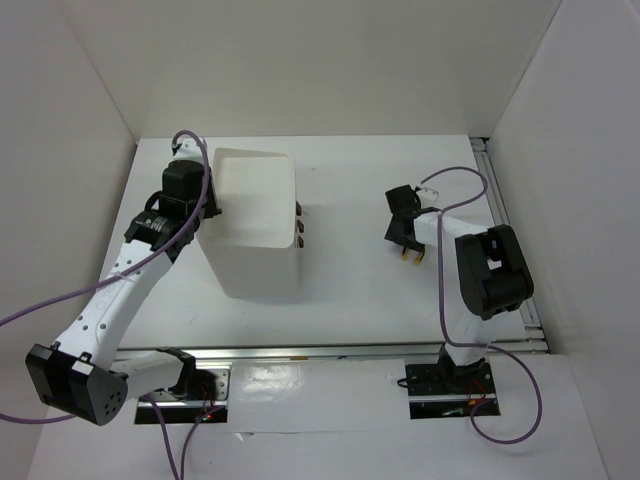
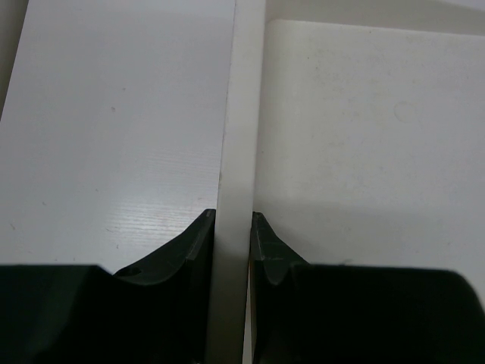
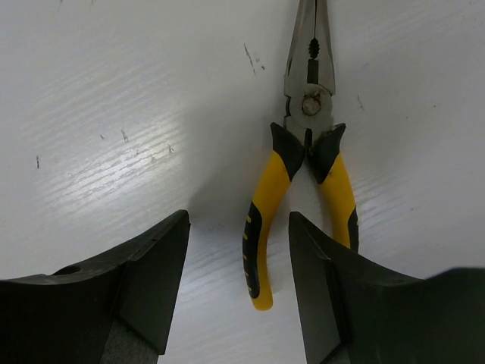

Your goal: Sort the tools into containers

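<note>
The left hand (image 2: pixel 233 221) is seen clenched on the left wall of the tall white box (image 1: pixel 255 270), with the thin wall pinched between its fingers (image 2: pixel 195 246). The box is stood on the bench (image 1: pixel 360 290) left of centre, with dark reddish-brown drawer handles (image 1: pixel 299 226) shown on its right face. The right hand (image 3: pixel 239 218) is held released over the yellow-handled pliers (image 3: pixel 309 106), which are laid flat on the bench, well apart from the box; one handle is framed between the spread fingers

White panel walls (image 1: pixel 330 60) are enclosing a white bench (image 1: pixel 370 290). An aluminium rail (image 1: pixel 340 352) is running along its near edge.
</note>
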Robot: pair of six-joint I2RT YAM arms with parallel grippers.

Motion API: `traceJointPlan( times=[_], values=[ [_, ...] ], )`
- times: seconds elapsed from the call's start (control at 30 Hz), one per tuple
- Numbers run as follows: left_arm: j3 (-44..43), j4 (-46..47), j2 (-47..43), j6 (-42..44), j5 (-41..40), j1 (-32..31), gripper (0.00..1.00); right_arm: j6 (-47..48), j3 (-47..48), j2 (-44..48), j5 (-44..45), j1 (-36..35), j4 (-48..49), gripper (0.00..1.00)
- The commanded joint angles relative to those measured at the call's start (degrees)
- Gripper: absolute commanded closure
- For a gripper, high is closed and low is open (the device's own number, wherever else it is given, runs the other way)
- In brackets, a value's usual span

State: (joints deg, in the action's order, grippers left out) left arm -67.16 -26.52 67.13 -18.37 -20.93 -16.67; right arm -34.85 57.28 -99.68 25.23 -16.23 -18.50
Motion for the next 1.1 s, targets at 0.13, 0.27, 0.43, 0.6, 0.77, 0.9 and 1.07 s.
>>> traceJointPlan(
  times=[0.13, 0.27, 0.43, 0.6, 0.77, 0.9, 1.07],
  values=[
    [1.41, -5.64, 1.77, -4.48, 7.83, -1.0, 0.69, -0.92, -4.79, -0.08, -4.65, 1.72, 3.64, 0.54],
    [1.41, -5.64, 1.77, -4.48, 7.83, -1.0, 0.57, -0.4, -4.81, -0.77, -5.37, 2.25, 4.26, 0.97],
    [0.89, -6.17, 0.37, -4.48, 6.43, -1.0, 0.31, 0.13, -5.41, -1.31, -5.37, 2.25, 4.26, 1.0],
    [-0.96, -7.31, -1.66, -5.01, 3.18, -1.0, 0.25, 0.66, -5.95, -1.84, -6.6, 2.25, 5.4, 1.0],
    [-3.85, -9.07, -2.18, -5.54, 1.25, -1.0, 0.22, 1.19, -5.95, -2.44, -7.13, 2.25, 5.93, 1.0],
    [-7.27, -9.69, -3.93, -5.54, -1.38, -1.0, 0.19, 1.72, -6.48, -2.45, -7.66, 2.25, 7.07, 1.0],
    [-11.41, -10.21, -4.47, -5.54, -4.29, -1.0, 0.0, 2.77, -7.09, -3.59, -8.8, 2.25, 7.78, 1.0]
  ],
)
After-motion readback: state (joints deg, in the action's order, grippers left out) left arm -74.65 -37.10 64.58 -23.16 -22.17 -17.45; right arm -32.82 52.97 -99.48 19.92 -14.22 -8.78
